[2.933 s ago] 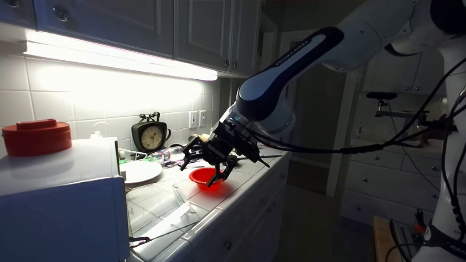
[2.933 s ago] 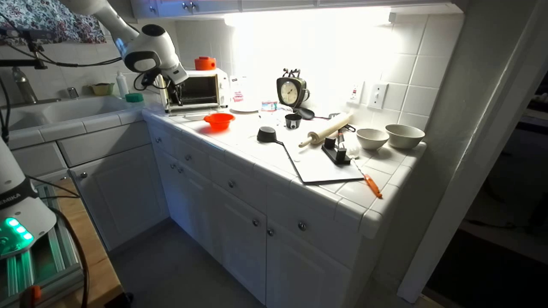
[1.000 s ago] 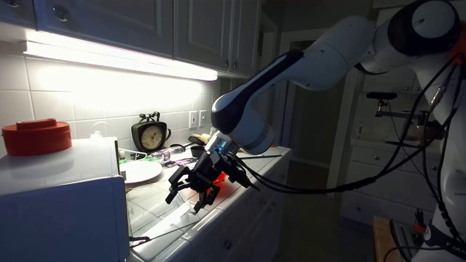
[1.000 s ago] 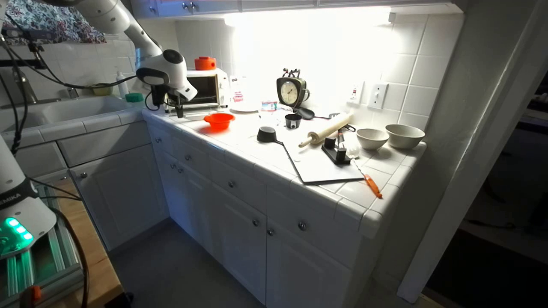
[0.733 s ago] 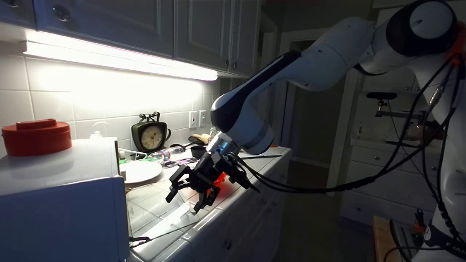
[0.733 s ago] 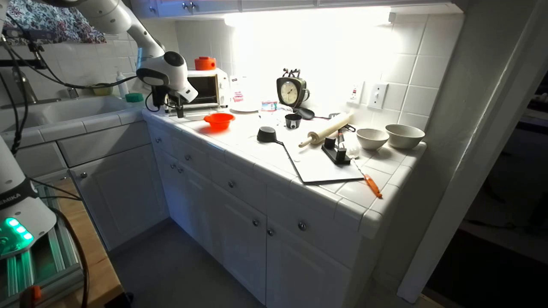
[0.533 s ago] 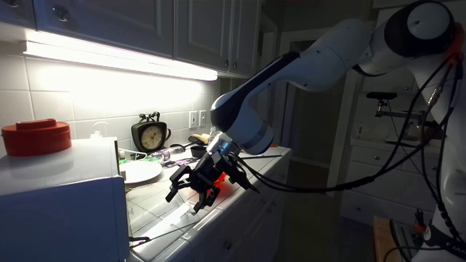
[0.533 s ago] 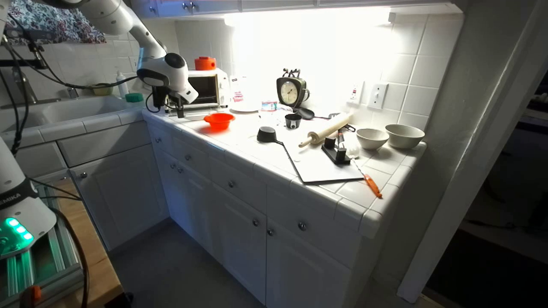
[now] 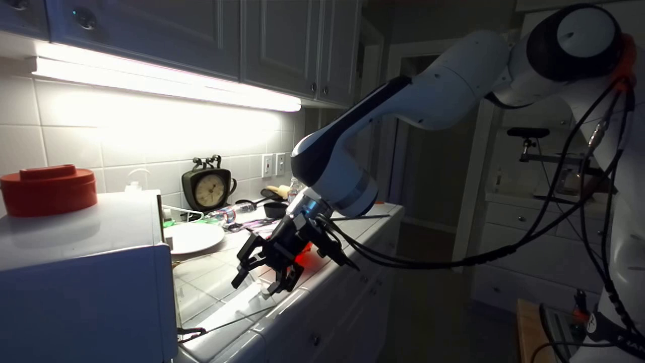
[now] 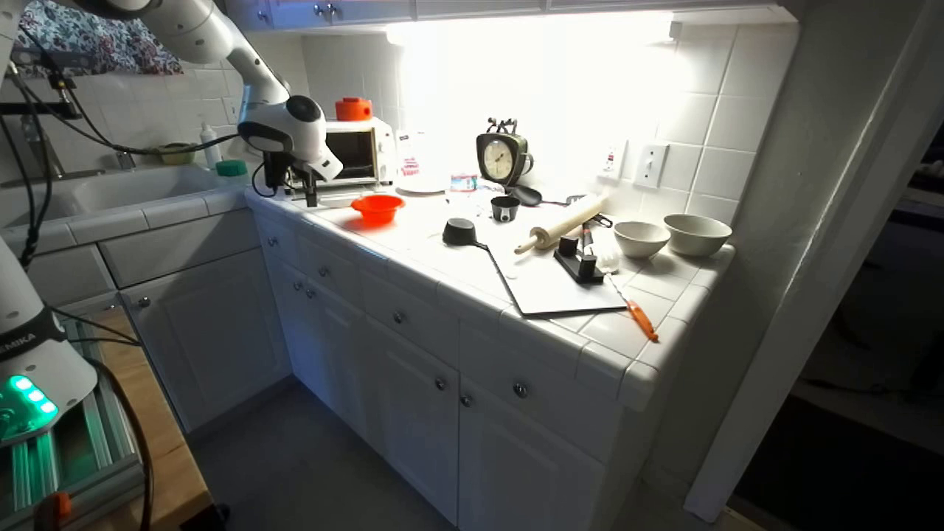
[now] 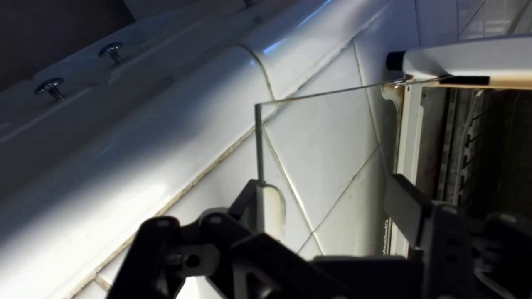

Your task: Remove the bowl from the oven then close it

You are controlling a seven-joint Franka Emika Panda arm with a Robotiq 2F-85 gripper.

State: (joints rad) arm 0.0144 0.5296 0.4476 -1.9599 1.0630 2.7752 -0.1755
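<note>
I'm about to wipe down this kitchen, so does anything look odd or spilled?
I can't make out any spill. The glass door of the oven stands open over the counter, a plastic bottle lies on its side instead of upright, and brownish marks, perhaps rust, show at the oven's front corner.

The round, shallow bowl (image 10: 377,212) is bright orange-red, the boxy metal oven (image 9: 85,282) grey-white, the two-fingered gripper (image 9: 252,288) black, the cloth curtain (image 10: 107,46) floral in red and blue.
</note>
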